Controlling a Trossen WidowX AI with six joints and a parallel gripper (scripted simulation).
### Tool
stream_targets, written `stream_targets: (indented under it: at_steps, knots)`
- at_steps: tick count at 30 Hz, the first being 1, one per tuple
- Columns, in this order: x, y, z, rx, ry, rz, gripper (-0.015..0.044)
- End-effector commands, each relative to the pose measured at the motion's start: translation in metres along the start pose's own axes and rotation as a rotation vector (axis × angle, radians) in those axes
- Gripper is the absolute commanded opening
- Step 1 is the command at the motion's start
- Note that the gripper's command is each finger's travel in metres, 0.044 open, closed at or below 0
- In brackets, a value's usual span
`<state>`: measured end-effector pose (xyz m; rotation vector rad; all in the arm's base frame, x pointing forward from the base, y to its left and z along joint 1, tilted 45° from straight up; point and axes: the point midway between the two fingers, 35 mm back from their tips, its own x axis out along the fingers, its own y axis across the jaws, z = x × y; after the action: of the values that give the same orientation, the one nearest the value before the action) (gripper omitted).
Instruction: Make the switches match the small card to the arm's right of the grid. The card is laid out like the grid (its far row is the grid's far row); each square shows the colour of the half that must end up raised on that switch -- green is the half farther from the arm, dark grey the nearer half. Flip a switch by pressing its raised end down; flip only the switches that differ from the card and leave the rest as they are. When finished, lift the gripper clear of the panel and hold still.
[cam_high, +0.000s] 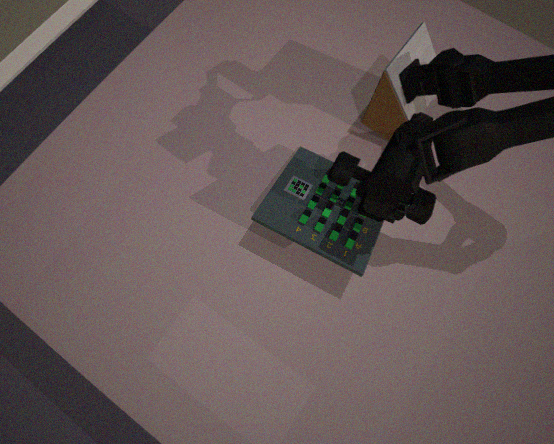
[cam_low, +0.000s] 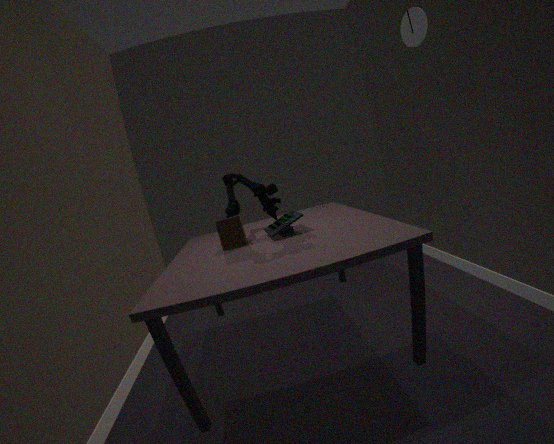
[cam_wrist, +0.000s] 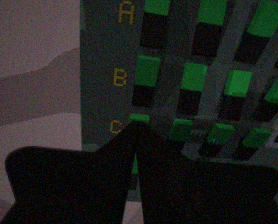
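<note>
- Table (cam_high: 240, 350) (cam_low: 300, 260), pinkish, w/ everything on it.
- Robot arm (cam_high: 465, 135) (cam_low: 231, 197), black, reaching over the panel.
- Panel (cam_high: 280, 205) (cam_low: 271, 231) (cam_wrist: 100, 100), dark grey-green, tilted on the table, nr the wedge block (cam_high: 385, 110) (cam_low: 231, 234). Prob. stiff; needs no grip, only light pressing, as a hard shove might shift it.
- Claw (cam_wrist: 137, 126), fingers pressed together, nothing btwn them; tips over the row C switch in the column nearest the letters. Contact: can't tell.
- Switches, e.g. row B's first (cam_wrist: 147, 72), green half & dark half each. Likely small, stiff rockers: press the raised end only, approx. square-on, or tips may slip onto a neighbour.
- Card (cam_high: 298, 187), small, beside the grid; look only, don't touch.
</note>
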<state>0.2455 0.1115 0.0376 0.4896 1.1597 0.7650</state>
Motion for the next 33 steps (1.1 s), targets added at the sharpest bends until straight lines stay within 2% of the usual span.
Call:
stream_targets:
  at_steps: [1, 27, 29, 33]
  knots:
    - [0.001, -0.001, 0.0, 0.005, 0.0, -0.004, 0.0]
    - [0.004, -0.001, 0.0, 0.005, 0.0, -0.004, 0.0]
    - [-0.005, -0.001, 0.001, 0.0, -0.002, -0.003, 0.0]
    - [-0.052, -0.002, -0.001, 0.004, -0.019, -0.009, 0.0]
